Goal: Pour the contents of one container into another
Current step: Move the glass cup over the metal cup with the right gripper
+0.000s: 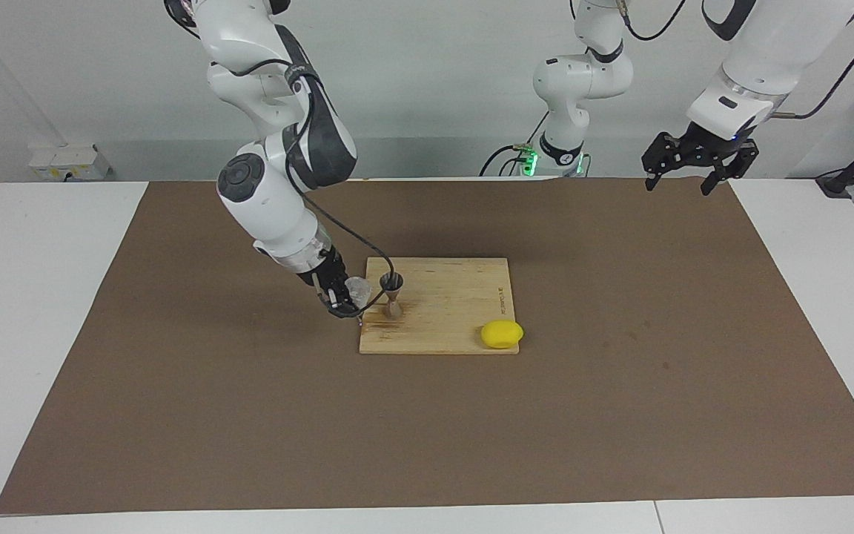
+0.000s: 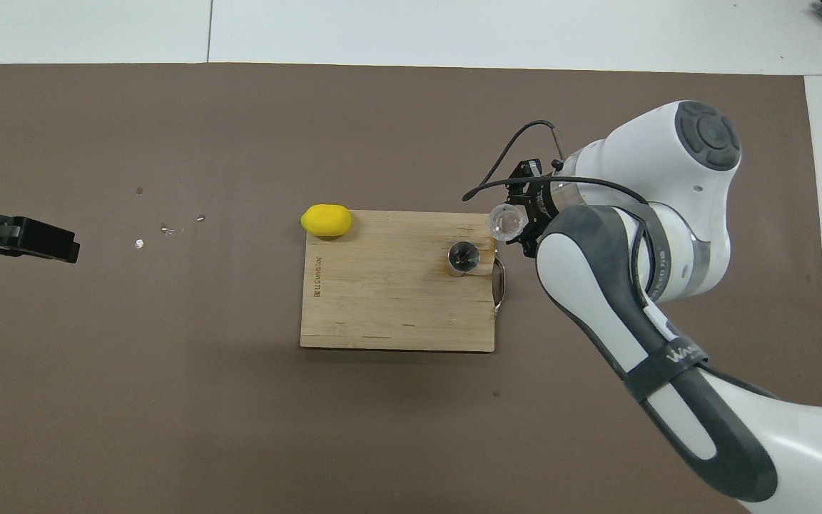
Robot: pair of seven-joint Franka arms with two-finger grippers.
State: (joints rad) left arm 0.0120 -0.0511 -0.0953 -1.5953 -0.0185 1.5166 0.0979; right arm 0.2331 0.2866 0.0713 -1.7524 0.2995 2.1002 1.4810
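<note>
One clear cup (image 1: 356,289), one metal jigger (image 1: 391,294), one lemon (image 1: 502,334) and one wooden board (image 1: 457,311) sit amid wide bare brown mat (image 1: 620,415). The right gripper (image 1: 343,299), clamped on the cup, holds it over the board's handle edge beside the upright jigger. The left gripper (image 1: 697,165) waits spread open above the mat's edge.

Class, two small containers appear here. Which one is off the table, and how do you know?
The clear cup: the right end effector holds it tilted in the air beside the metal jigger, which stands upright on the cutting board.
</note>
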